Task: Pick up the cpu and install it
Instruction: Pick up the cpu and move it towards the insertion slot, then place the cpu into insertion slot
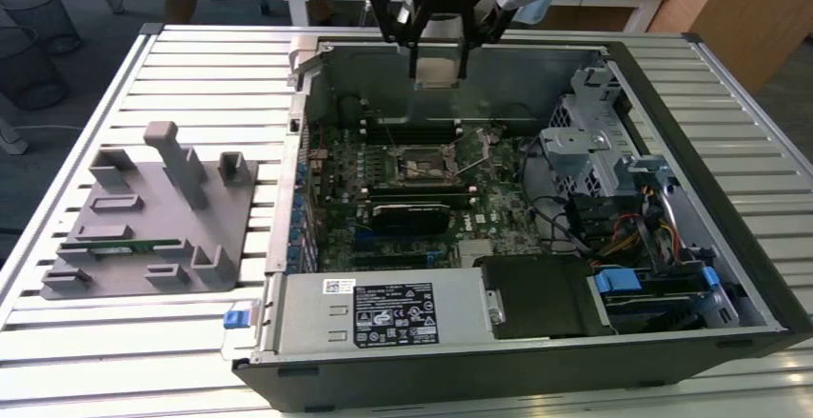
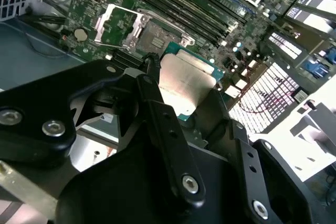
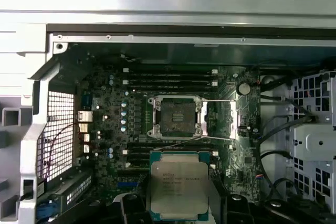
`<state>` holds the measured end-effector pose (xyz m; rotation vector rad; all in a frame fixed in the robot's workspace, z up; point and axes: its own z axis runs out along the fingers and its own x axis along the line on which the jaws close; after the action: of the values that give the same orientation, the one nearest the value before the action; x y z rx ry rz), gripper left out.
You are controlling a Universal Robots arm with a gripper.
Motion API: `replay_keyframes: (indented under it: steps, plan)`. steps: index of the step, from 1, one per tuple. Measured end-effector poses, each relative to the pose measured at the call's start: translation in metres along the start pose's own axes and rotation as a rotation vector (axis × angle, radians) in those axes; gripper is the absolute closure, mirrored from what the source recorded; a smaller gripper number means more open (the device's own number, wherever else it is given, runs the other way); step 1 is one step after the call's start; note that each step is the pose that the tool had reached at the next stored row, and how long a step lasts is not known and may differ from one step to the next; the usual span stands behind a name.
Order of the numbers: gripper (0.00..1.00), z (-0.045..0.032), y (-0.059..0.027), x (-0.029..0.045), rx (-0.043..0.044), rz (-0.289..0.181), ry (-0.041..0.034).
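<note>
Farthest on the exterior view's left, a grey moulded holder (image 1: 147,223) flat on the slatted tabletop (image 1: 216,66), with a narrow green memory stick (image 1: 128,244) seated in one of its slots; probably a parking rack, to keep parts at known spots.

Next rightward, the open computer case (image 1: 749,275), laid on its side with the cover off, so as to expose the motherboard (image 1: 394,213) from above. Near the board's middle, the black socket (image 3: 174,116), bare, with its load plate (image 3: 231,119) swung aside in the first wrist view; seemingly opened in readiness for the chip.

Seen against the case's far wall in the exterior view, the pincer (image 1: 436,73), clenched on the cpu (image 1: 436,64). Grasped by two opposite edges, with a black finger (image 2: 152,72) at each side in the second wrist view and the silver top turned toward the wrist cameras. Likely held that way to keep the contact side untouched and free to meet the socket. Carried in the air, clear of board, memory slots and case walls. Not yet over the socket, to judge from the first wrist view: cpu and socket frame side by side there, without overlap.

Farther toward the exterior view's right, a metal drive cage (image 1: 584,142) and bundled cables (image 1: 610,237), well apart from the pincer.
</note>
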<state>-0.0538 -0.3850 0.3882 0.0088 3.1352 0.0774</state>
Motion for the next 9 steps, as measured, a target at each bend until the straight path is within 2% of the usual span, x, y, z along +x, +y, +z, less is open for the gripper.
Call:
replay_keyframes:
  steps: [9]
  plan:
    - [0.47,0.0001,0.0000,-0.0006,-0.0001,0.000,-0.0001]
